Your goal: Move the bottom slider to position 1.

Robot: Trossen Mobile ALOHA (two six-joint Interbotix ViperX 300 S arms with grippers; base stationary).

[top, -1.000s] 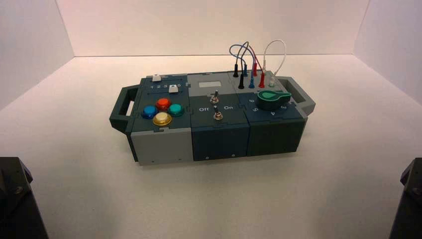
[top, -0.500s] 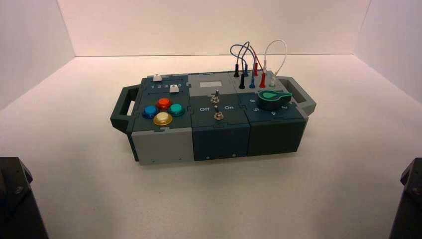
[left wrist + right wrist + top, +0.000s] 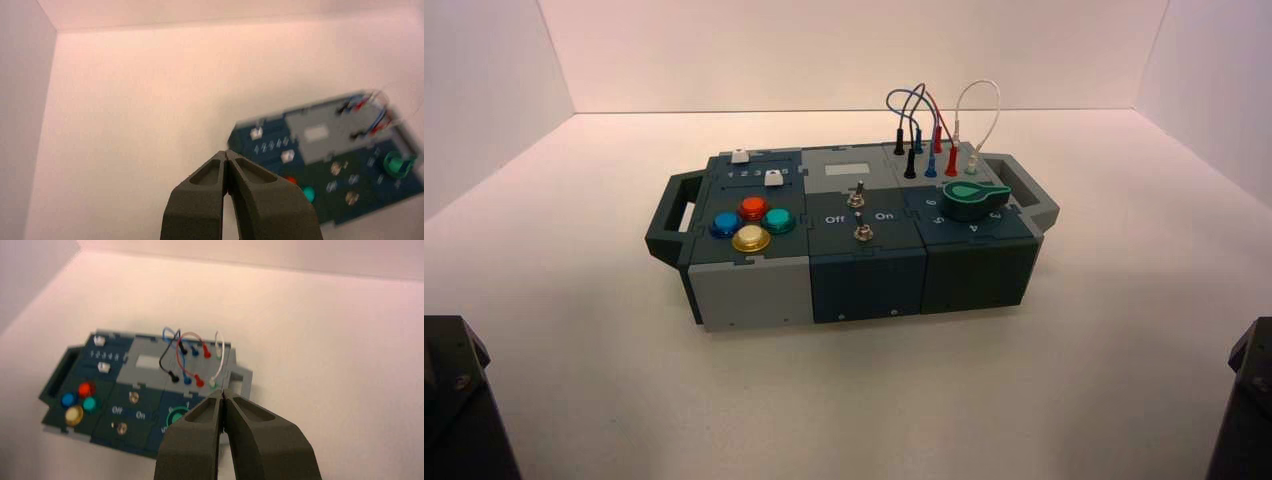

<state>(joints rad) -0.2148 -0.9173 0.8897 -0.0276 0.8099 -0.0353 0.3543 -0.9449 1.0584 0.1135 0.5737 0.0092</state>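
White and blocky, the bottom slider [image 3: 773,178] sits on the dark panel at the box's left, below the number row and above the red button [image 3: 754,208] and green button [image 3: 778,220]; its goal, position 1 [image 3: 92,354], is at the row's left end. Its exact stop I cannot tell. A near twin, the upper slider [image 3: 740,156], lies just beyond the row, so a reach aimed a little too far could shift the wrong one. Coming in low from the near side, a gripper might press a button by mistake; a glancing push could slip over the little cap, leave it short of 1, or, with too much downward force, nudge the box [image 3: 752,295]. The left gripper [image 3: 225,152], the likelier one for this job, is clear of the box on the near left, fingers drawn together with nothing between them; the right gripper [image 3: 223,391] is moving on the near right, its fingers likewise together and empty. As for writing, white numerals 1 2 3 4 5 run between the sliders, and "Off" [image 3: 117,410] and "On" [image 3: 140,415] mark the middle panel. Figures round the green knob [image 3: 972,200] are partly hidden; I see no brand.
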